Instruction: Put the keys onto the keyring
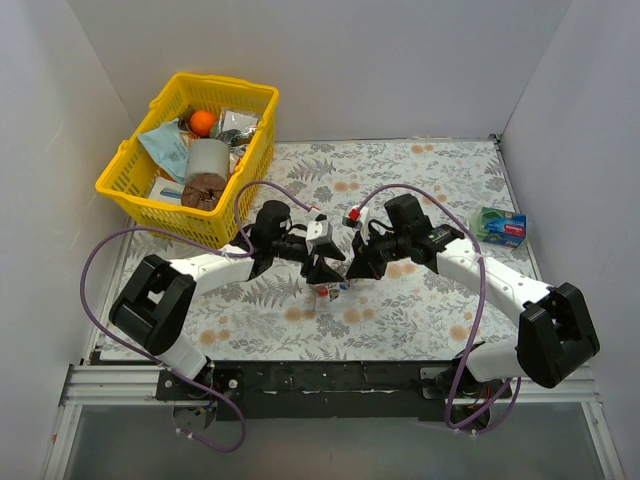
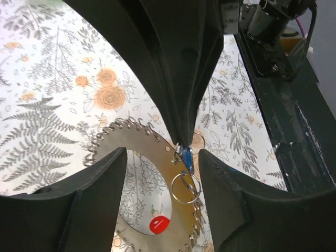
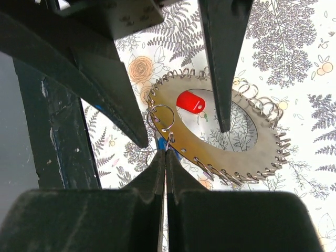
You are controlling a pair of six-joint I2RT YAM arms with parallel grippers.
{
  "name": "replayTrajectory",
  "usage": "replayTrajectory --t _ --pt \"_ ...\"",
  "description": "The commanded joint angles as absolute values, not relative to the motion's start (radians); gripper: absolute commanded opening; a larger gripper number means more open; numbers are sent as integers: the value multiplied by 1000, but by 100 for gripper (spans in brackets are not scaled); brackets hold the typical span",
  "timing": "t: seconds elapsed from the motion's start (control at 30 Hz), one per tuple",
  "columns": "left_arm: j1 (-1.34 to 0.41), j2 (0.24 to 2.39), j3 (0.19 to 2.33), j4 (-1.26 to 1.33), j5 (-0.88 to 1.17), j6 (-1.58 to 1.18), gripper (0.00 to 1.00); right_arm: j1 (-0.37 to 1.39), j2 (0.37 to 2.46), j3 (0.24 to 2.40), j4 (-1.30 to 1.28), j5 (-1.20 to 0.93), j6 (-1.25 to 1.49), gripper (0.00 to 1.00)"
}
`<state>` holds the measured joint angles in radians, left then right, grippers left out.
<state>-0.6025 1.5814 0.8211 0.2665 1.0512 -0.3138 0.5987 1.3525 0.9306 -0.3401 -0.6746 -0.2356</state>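
Blue key (image 2: 185, 157), pinched in right end effector (image 3: 166, 153)

In the left wrist view the left tool (image 2: 163, 155) is blocking both flanks of the keyring (image 2: 152, 144), whose lower rim is running off the picture's edge. The right tool's (image 3: 166, 155) pinched tips are covering most of the blue key (image 2: 185, 158). The red key (image 3: 190, 102) is showing only its head, its blade lying out of sight. From above, both tools are masking the keyring. Whether the left tool's fingers are touching it is not coming through.
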Motion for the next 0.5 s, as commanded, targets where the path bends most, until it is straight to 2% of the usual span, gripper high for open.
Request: replayTrajectory --t 0.0,0.23,0.47 --pt "-580 1519 818 357 1066 -364 55 601 1325 916 -301 -713 -244 1" --pt "-580 1554 862 255 1092 -298 44 601 1328 927 -305 -710 -247 1" --pt "-580 1562 871 221 1127 -273 40 601 1341 931 -310 -710 -249 1"
